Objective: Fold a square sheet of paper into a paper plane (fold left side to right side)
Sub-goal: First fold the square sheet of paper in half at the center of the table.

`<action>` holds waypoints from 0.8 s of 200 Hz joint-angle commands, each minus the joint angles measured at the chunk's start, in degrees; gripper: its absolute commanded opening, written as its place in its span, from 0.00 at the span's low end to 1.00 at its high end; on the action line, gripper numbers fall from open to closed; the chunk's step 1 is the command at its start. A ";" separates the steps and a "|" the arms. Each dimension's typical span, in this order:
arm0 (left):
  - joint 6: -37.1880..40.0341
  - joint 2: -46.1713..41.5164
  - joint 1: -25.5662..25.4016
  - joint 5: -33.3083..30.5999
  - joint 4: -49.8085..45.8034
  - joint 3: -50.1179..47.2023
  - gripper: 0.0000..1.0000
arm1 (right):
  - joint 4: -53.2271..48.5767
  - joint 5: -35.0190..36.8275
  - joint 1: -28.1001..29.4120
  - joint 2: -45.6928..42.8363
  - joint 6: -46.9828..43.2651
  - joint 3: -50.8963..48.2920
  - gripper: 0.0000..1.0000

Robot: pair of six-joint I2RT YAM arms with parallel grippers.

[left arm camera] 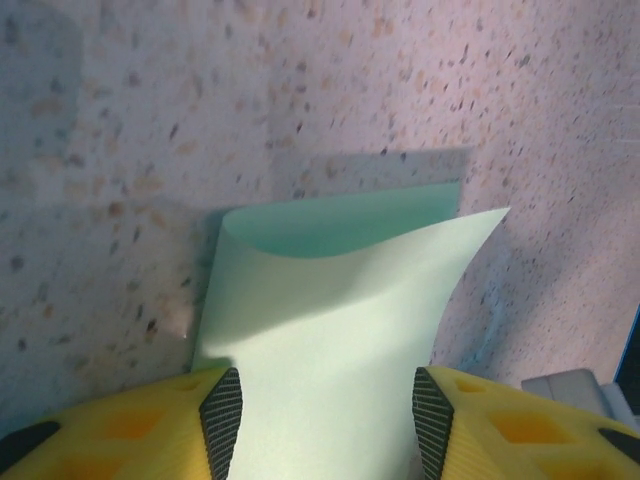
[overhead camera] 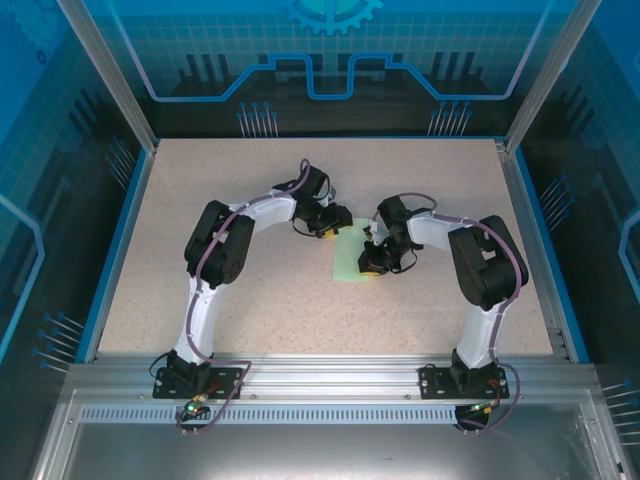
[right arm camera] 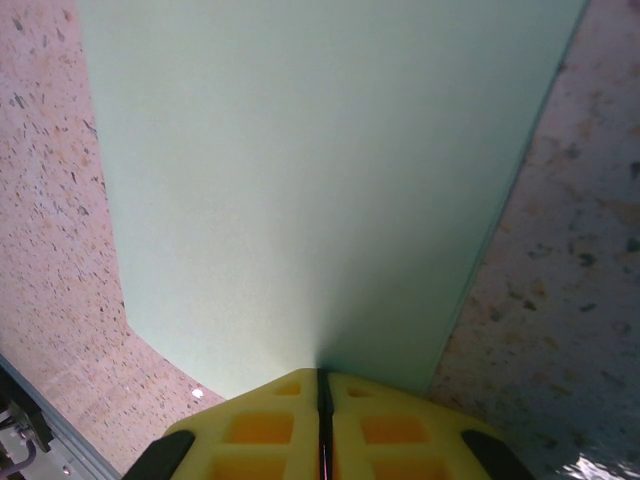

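Note:
The square sheet of paper lies mid-table, pale mint-green, doubled over on itself. In the left wrist view the paper shows a loose upper layer bowed above a shaded lower layer, the bend uncreased. My left gripper stands open at the paper's far end, its black pads wide apart with the sheet running between them. My right gripper is shut on the near edge of the paper, whose upper layer rises away from the jaws. From above, the left gripper and right gripper flank the sheet.
The speckled beige tabletop surrounds the sheet, with free room left, right and behind. A blue rim and clear enclosure walls border the table. An aluminium rail carries both arm bases at the near edge.

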 commanded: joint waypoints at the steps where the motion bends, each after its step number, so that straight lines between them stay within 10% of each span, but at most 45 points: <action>1: 0.36 3.11 1.87 -2.77 0.60 3.77 0.54 | -4.08 8.78 1.20 3.92 -0.49 -2.23 0.09; 160: -2.42 11.94 2.37 -2.52 -0.88 17.46 0.56 | -4.02 8.35 1.55 4.15 -0.62 -2.04 0.09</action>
